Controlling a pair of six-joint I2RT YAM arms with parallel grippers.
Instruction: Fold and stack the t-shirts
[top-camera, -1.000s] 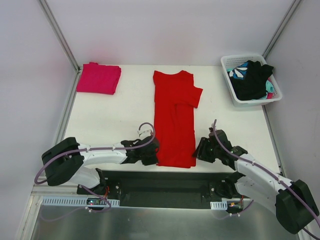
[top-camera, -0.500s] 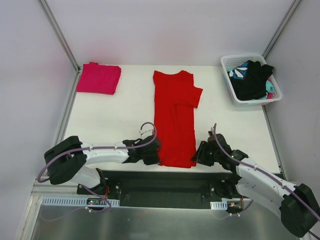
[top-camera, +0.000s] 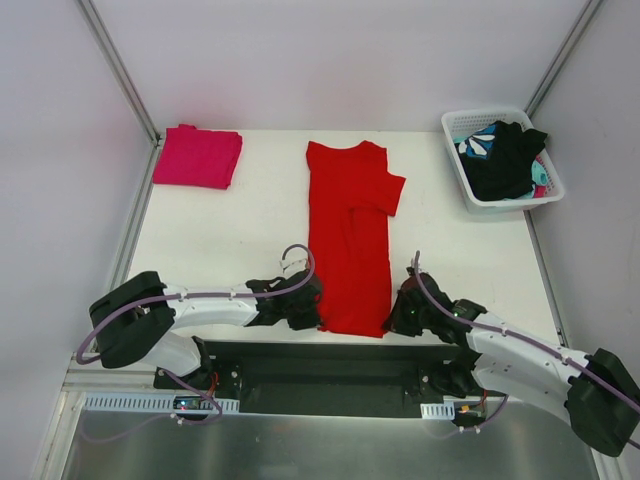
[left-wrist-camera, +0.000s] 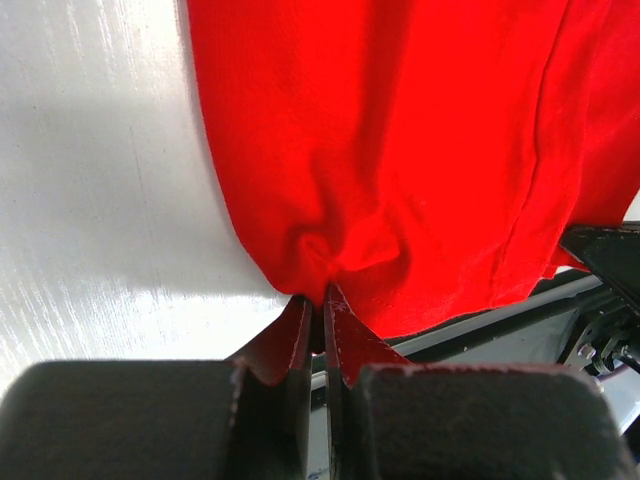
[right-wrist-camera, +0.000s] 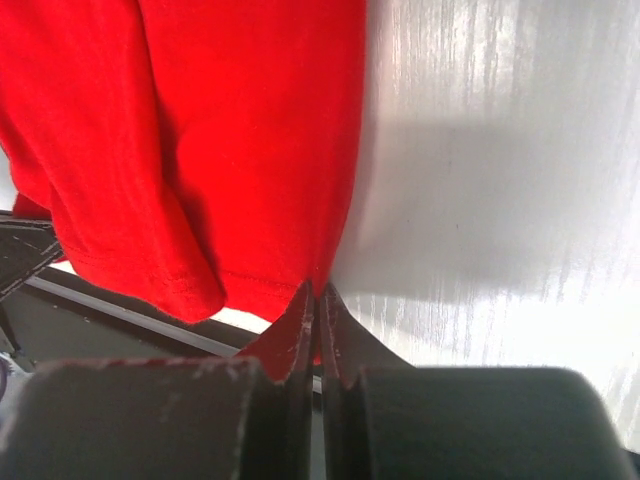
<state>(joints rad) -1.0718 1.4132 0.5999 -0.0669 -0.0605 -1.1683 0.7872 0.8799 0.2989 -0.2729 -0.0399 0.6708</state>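
We pinch the red t-shirt (top-camera: 347, 230), stretched lengthwise down the middle of the table (top-camera: 225, 235), by its near hem corners, our left gripper (left-wrist-camera: 316, 298) and right gripper (right-wrist-camera: 316, 290) each closed tight on cloth.

The top camera looks down from behind over the whole white table (top-camera: 220, 250). Both wrist cameras look down close; all share the near hem of the bright red cloth t-shirt (top-camera: 347, 240).

Quick count: two tees on the bench (top-camera: 230, 240), one red t-shirt (top-camera: 347, 235) and one pink t-shirt (top-camera: 198, 157). One basket (top-camera: 510, 203) with at least two more pieces, a black garment (top-camera: 505, 160) and a teal-and-white garment (top-camera: 477, 142). Two arms, left arm (top-camera: 205, 308) and right arm (top-camera: 520, 348).
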